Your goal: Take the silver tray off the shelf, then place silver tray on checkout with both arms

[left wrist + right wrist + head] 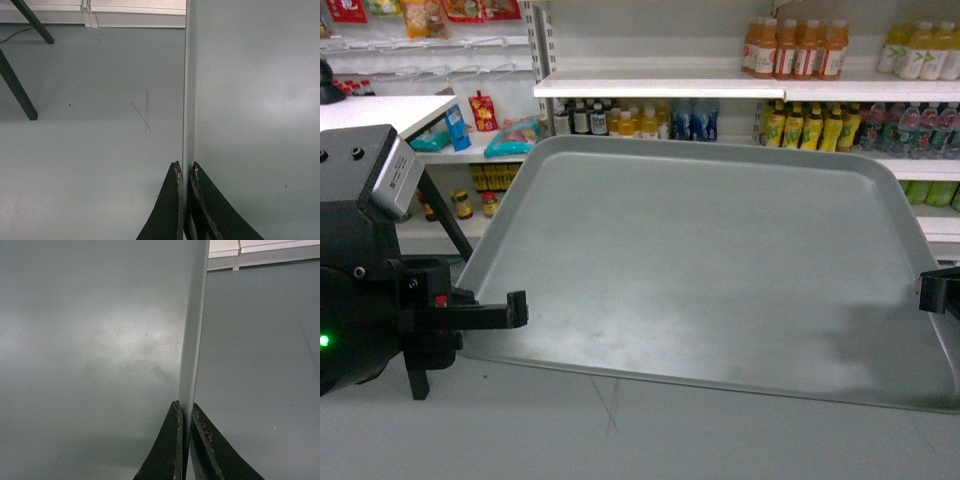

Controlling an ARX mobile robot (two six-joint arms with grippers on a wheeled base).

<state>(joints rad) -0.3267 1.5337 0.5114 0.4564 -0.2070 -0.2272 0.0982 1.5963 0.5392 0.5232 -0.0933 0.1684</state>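
The silver tray (710, 260) hangs level in the air above the grey floor, filling the middle of the head view. My left gripper (518, 308) is shut on its left rim, and the left wrist view shows that rim (189, 100) pinched between the two black fingers at my left gripper (184, 169). My right gripper (926, 290) is shut on the right rim at the head view's edge. In the right wrist view the rim (194, 330) runs up from my right gripper (185, 407). The shelf (660, 88) stands behind the tray. A corner of the white checkout (380, 112) shows at upper left.
Shelves of bottled drinks (795, 48) stand close behind the tray's far edge, with snack packs (510, 135) on a lower board at left. Dark table legs (17, 90) slant over the floor to my left. Grey floor (620, 420) lies under the tray.
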